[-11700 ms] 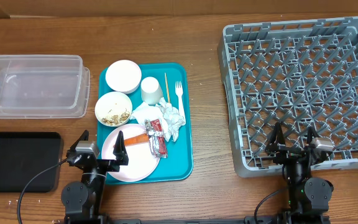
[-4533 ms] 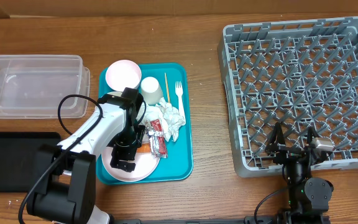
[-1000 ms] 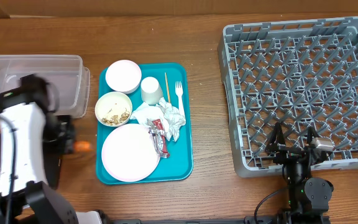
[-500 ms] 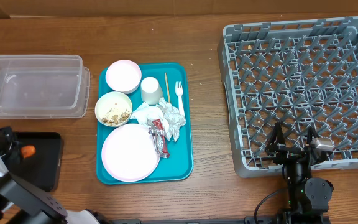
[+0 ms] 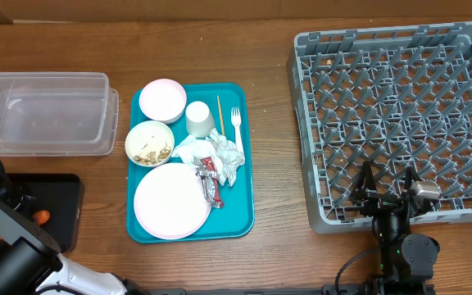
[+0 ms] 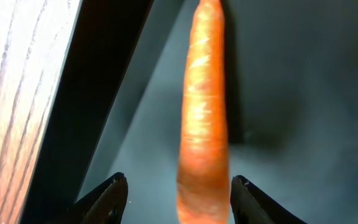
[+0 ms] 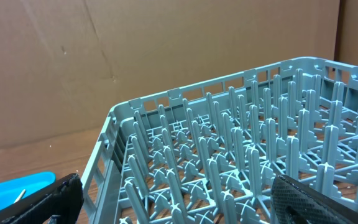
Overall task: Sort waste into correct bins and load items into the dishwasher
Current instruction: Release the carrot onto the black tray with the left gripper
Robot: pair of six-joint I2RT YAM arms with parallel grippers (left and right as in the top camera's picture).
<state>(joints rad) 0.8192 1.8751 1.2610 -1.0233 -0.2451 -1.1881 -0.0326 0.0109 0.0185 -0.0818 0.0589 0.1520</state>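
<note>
An orange carrot piece point(image 6: 204, 112) lies on the floor of the flat black tray point(image 6: 297, 87). My left gripper point(image 6: 180, 190) is open, one finger on each side of the carrot with a gap at both. From above, the carrot point(image 5: 43, 216) sits near the middle of the black tray point(image 5: 65, 197), with the left gripper point(image 5: 33, 213) over it. The teal tray holds the pink plate point(image 5: 169, 201), a bowl of scraps point(image 5: 149, 144), an empty bowl point(image 5: 162, 99), a cup point(image 5: 200, 119), a fork point(image 5: 236, 128), a stick point(image 5: 218, 113), napkins point(image 5: 220, 151) and a wrapper point(image 5: 211, 181). My right gripper point(image 5: 388, 190) stands open at the grey rack point(image 5: 400, 106).
The clear tub point(image 5: 43, 113) stands behind the black tray at the far left. The teal serving tray point(image 5: 240, 215) sits in the middle. In the right wrist view the right gripper point(image 7: 179, 194) faces the rack, cardboard behind.
The left arm carried the carrot left from the teal tray to the black tray. Its jaws opened and the carrot now lies on the tray. The right arm has not moved.
</note>
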